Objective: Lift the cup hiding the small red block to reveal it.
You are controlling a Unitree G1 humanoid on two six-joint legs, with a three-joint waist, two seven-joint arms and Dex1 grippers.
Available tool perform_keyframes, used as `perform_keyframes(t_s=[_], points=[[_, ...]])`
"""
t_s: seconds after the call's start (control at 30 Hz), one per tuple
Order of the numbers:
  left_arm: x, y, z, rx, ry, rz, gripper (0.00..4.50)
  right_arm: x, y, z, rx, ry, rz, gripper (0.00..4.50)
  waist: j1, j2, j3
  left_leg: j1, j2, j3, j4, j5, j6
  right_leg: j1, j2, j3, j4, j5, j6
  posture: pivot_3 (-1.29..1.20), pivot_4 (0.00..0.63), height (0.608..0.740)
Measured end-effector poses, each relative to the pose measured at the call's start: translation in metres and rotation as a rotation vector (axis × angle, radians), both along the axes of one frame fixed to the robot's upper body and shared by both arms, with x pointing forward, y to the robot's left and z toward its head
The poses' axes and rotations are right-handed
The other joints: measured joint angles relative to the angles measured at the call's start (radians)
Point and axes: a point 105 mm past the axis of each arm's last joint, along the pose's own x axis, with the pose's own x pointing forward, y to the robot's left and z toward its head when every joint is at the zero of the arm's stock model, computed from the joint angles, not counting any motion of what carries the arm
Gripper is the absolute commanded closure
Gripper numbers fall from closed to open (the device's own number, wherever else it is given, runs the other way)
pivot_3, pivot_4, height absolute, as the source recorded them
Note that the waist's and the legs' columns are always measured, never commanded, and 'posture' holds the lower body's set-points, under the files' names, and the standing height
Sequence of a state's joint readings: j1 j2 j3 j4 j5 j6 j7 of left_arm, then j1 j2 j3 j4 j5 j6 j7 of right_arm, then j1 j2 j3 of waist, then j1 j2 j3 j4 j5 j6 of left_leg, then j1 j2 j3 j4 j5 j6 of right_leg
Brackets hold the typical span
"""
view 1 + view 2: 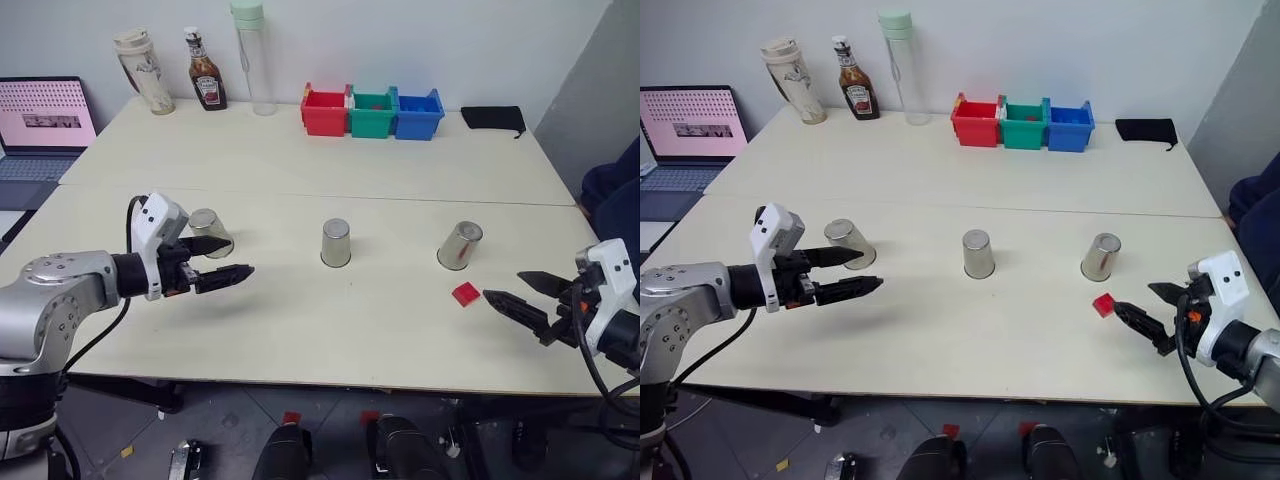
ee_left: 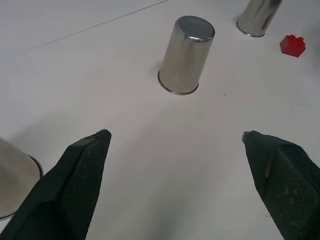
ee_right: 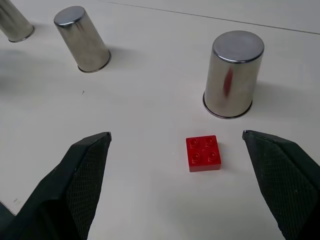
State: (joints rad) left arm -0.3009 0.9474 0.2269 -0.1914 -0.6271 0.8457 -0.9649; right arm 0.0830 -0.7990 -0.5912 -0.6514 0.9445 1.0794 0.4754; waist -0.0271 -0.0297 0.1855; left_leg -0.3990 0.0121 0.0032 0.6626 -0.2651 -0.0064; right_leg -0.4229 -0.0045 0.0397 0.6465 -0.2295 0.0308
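Already the small red studded plastic block [image 3: 203,153] lies bare on the worktop [image 1: 300,330] near its front edge, just beside the rightmost shiny silver metal cup [image 1: 460,246]; both pincers, left [image 1: 217,259] and right [image 1: 520,295], gape empty; the reveal looks done, so next calls only for withdrawing.

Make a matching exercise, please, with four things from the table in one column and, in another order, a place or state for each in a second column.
Things:
1. small red block
2. middle cup
3. ketchup bottle
4. green bin

Places or states:
A. between the red bin and the blue bin
B. uncovered on the table, in front of the right cup
C. at the far edge, beside the tall clear bottle
D. upside down, between two other cups

Pairs: 1-B, 2-D, 3-C, 4-A
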Motion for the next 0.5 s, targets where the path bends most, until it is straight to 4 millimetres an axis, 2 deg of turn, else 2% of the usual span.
perform_keyframes(t_s=[0.13,0.37,0.5], points=[[-0.002,0.002,-0.004,0.005,0.013,0.004,0.00,0.001,0.005,-0.001,0.012,0.006,0.024,0.03,0.000,0.000,0.000,0.000,0.000,0.000,0.000,0.000,0.000,0.000,0.000,0.000,0.000,0.000,0.000,0.00,0.150,0.740],[-0.002,0.012,0.001,0.002,0.000,0.062,0.00,0.002,0.005,-0.001,0.025,0.009,0.030,0.03,0.000,0.000,0.000,0.000,0.000,0.000,0.000,0.000,0.000,0.000,0.000,0.000,0.000,0.000,0.000,0.00,0.150,0.740],[-0.013,0.023,-0.009,0.011,0.018,0.126,0.00,0.002,0.005,-0.001,0.026,0.011,0.028,0.03,-0.003,0.000,0.000,0.000,0.001,0.000,0.000,0.000,0.000,0.000,-0.003,0.001,0.000,0.000,0.000,0.00,0.150,0.740]])
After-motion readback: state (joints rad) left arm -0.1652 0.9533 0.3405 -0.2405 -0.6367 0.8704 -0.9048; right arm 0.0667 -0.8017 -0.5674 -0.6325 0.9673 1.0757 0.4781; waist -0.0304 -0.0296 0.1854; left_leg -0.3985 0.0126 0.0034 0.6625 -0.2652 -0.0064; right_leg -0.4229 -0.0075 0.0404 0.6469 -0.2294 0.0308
